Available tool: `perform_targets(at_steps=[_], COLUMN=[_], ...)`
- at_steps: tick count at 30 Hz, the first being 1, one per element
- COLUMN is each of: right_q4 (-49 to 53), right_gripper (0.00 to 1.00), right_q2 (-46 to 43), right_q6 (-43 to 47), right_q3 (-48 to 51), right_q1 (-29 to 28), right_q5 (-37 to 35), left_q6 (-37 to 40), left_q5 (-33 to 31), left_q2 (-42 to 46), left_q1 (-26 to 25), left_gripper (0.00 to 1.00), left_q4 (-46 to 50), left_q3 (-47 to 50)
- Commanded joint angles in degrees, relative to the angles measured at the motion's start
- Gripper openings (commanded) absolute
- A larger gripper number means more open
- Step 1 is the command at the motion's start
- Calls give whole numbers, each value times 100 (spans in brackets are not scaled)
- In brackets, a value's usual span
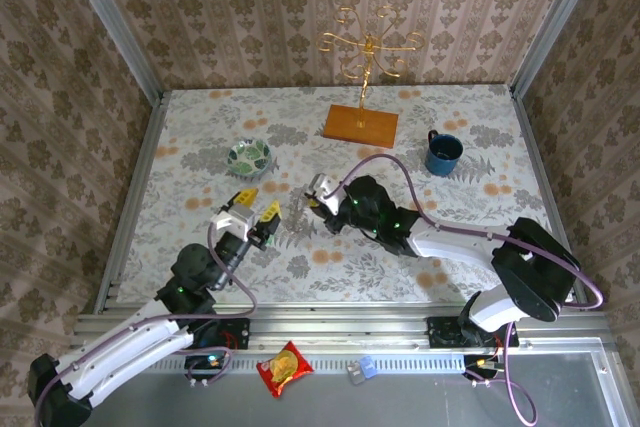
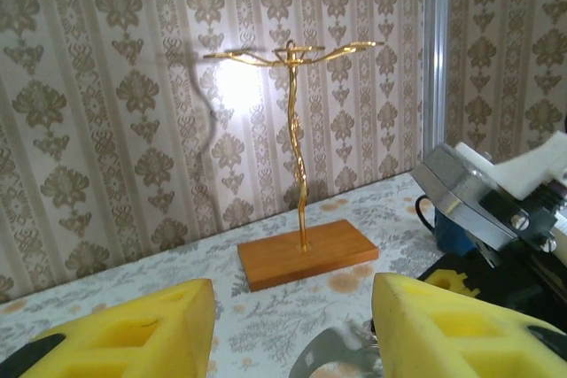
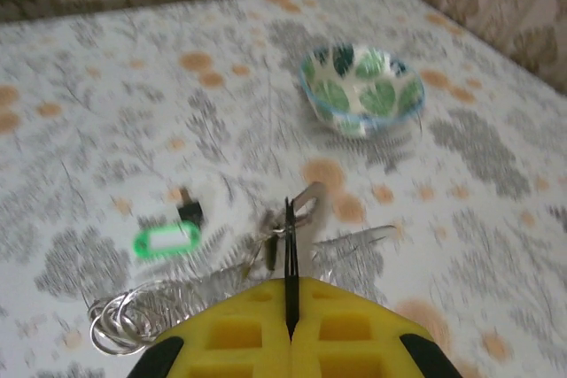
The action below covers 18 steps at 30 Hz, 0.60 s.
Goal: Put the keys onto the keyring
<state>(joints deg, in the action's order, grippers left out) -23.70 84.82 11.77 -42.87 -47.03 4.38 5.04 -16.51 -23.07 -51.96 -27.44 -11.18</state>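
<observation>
Keep the yellow foam right fingers (image 3: 266, 325) pinched shut on that thin dark sliver (image 3: 288, 227); guide the half-open, seemingly empty left fingers (image 2: 412, 320) to the small green-headed key (image 3: 166, 241) ahead-left of the right pair.

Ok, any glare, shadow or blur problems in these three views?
Left wrist: a bright glare patch on the wall behind the gold stand, its shadow falling left. Right wrist: soft throughout, bowl and green-headed key smeared. Top external: sharp, evenly lit.
</observation>
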Motion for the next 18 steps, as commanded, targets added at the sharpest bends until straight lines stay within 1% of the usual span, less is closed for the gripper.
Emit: perform_targets(at_steps=[1,5,6,8,12,18], right_q4=[595,2008,2262,2726,3419,4024], right_gripper=[0,0,0,0,0,0], right_q2=[-307,-466,-667,-727,-717,-545], right_q6=[318,1442,1641,1934,2199,2339], right_q3=[253,234,251,255,218,73], right_q1=[135,198,213,224,225,221], right_q5=[-333,-550,-624,-774,-1092,-1643], left_q6=[-186,-248,-253,-300,-403,-417], left_q5=[-211,-428,-461,-484,-509,-515], left_q2=[32,-67,-106,-177,-390,-717], left_q1=[71,101,103,113,117,138], left_gripper=[51,51,51,51,51,51], left_q4=[39,37,37,-2,-133,-160], left_q3=[98,94,86,100,98,-45])
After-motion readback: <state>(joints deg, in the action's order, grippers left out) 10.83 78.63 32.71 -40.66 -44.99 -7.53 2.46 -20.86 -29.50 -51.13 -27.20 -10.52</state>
